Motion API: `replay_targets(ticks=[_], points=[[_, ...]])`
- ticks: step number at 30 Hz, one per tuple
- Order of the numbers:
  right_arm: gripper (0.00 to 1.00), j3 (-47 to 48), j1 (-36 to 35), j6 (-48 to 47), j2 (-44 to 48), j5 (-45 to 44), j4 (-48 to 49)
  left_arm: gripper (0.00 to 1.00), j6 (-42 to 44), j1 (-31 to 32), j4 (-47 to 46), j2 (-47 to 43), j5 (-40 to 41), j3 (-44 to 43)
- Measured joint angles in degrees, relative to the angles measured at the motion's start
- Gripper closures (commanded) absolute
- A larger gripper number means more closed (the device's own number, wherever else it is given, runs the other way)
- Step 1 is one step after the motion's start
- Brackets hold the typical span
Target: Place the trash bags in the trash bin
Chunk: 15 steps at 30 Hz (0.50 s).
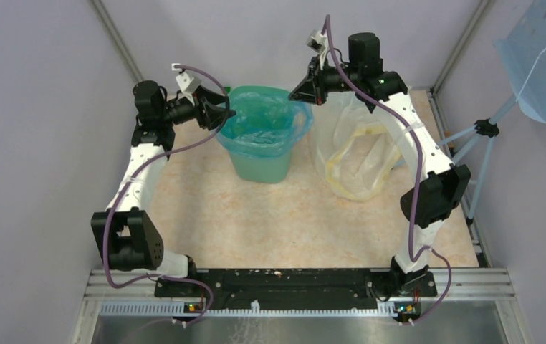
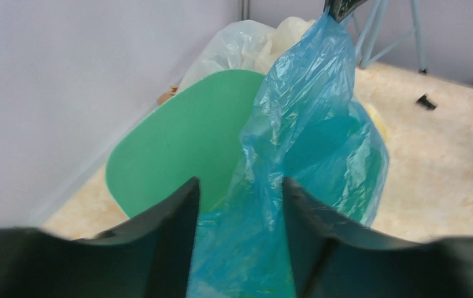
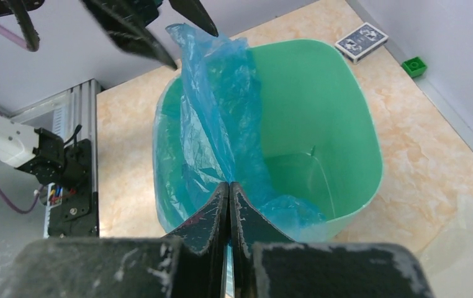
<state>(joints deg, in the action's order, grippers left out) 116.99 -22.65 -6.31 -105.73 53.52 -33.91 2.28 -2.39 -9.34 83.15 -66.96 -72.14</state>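
Right gripper (image 3: pixel 229 186) is pinching the bag (image 3: pixel 215 93); left gripper (image 2: pixel 239 183), gaping astride it, is probably needing a grip before lining the bin (image 3: pixel 321 105).

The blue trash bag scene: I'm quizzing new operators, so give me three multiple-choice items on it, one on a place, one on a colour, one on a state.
1. In the top view, on which side of the trash bin is the clear yellow-banded bag?
A) to its left
B) inside it
C) to its right
2. What colour is the bin?
A) mint green
B) red
C) black
3. The right gripper is:
A) wide open
B) shut on the blue trash bag
C) out of view

Key:
1. C, it lies right of the bin.
2. A, its walls are mint green.
3. B, its jaws meet on the blue film.
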Motion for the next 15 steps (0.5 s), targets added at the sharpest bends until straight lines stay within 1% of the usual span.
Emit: replay_targets(ticks=[1, 2, 3, 4, 6, 9, 10, 13, 14, 15], points=[[1.00, 0.0, 0.0, 0.4, 0.0, -0.6, 0.5, 0.21, 0.6, 0.0, -0.1, -0.1, 0.7, 0.0], [1.00, 0.0, 0.0, 0.9, 0.0, -1.3, 0.9, 0.20, 0.7, 0.0, 0.3, -0.2, 1.3, -0.1], [1.00, 0.0, 0.0, 1.1, 0.0, -2.0, 1.4, 0.22, 0.8, 0.0, 0.4, -0.3, 1.9, -0.1], [1.00, 0.0, 0.0, 1.4, 0.0, -2.6, 1.7, 0.27, 0.9, 0.0, 0.5, -0.3, 2.4, -0.1], [1.00, 0.0, 0.0, 2.1, 0.0, -3.5, 2.0, 0.43, 1.0, 0.0, 0.6, -0.4, 3.5, -0.1], [1.00, 0.0, 0.0, 2.6, 0.0, -4.2, 2.5, 0.73, 1.3, 0.0, 1.6, -0.3, 3.9, -0.6], [1.00, 0.0, 0.0, 2.8, 0.0, -4.4, 2.7, 0.80, 1.5, 0.0, 2.2, 0.0, 4.0, -1.3], [1.00, 0.0, 0.0, 3.3, 0.0, -5.1, 3.0, 0.97, 1.6, 0.0, 3.4, 1.0, 4.0, -3.8], [1.00, 0.0, 0.0, 3.4, 0.0, -5.4, 3.1, 1.00, 1.7, 0.0, 3.4, 1.4, 3.9, -4.4], [1.00, 0.0, 0.0, 3.6, 0.0, -5.6, 3.1, 1.00, 1.5, 0.0, 3.5, 1.8, 3.8, -5.1]])
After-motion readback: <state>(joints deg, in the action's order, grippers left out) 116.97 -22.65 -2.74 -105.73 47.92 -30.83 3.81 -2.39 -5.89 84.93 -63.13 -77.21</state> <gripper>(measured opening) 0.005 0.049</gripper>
